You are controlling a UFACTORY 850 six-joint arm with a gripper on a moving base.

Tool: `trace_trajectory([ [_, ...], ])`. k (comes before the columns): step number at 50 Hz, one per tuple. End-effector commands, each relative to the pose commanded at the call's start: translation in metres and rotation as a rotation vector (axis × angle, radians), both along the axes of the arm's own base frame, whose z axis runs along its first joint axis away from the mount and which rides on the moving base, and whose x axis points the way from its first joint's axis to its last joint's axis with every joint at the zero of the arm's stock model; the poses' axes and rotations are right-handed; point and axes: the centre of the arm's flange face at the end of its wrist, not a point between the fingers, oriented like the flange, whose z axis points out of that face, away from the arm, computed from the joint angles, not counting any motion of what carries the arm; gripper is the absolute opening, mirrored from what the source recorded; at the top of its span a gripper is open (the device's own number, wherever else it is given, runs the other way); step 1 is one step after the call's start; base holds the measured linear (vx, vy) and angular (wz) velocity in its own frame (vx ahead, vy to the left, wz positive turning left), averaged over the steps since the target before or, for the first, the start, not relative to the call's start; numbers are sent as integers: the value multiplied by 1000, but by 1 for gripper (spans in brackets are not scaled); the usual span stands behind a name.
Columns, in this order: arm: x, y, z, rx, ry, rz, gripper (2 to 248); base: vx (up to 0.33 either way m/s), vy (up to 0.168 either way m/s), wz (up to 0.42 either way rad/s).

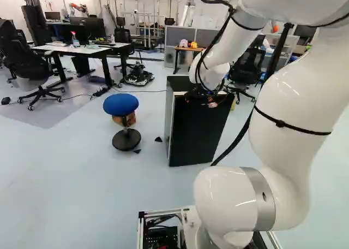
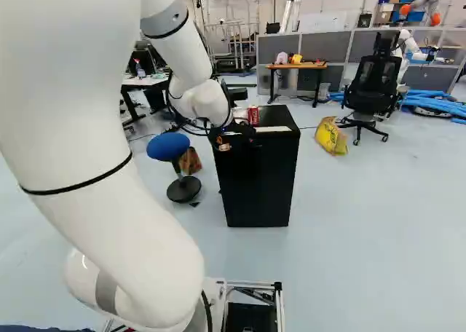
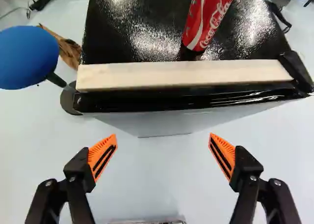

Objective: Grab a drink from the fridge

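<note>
At the near left corner of the fridge's top hangs my gripper (image 2: pixel 231 135) in the right base view. Its orange-padded fingers stand wide apart in the wrist view, the gripper (image 3: pixel 163 157) holding nothing. The black fridge (image 2: pixel 258 183) stands upright, its front looking closed. Ahead of the fingers lies the fridge's top (image 3: pixel 147 42), with a pale wooden strip (image 3: pixel 184 75) along its edge. Behind that strip, a red drink can (image 3: pixel 208 17) stands on the top; the same can (image 2: pixel 253 115) shows in the right base view. The fridge's inside is hidden.
A blue stool (image 1: pixel 121 104) stands beside the fridge, with a brown box (image 1: pixel 128 119) behind it. On the fridge's other side lies a yellow bag (image 2: pixel 331 135), near a black office chair (image 2: pixel 371 88). Desks (image 1: pixel 82 49) stand farther back. Another robot (image 2: pixel 422 12) is at the far right.
</note>
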Motion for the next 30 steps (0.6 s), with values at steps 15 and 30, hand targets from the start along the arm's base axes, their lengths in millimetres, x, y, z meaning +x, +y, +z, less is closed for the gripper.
trace_trajectory([
  [15, -10, -3, 10, 11, -158, -32, 247, 0, 0, 0],
  [30, -1, -4, 19, 19, -309, -61, 247, 0, 0, 0],
])
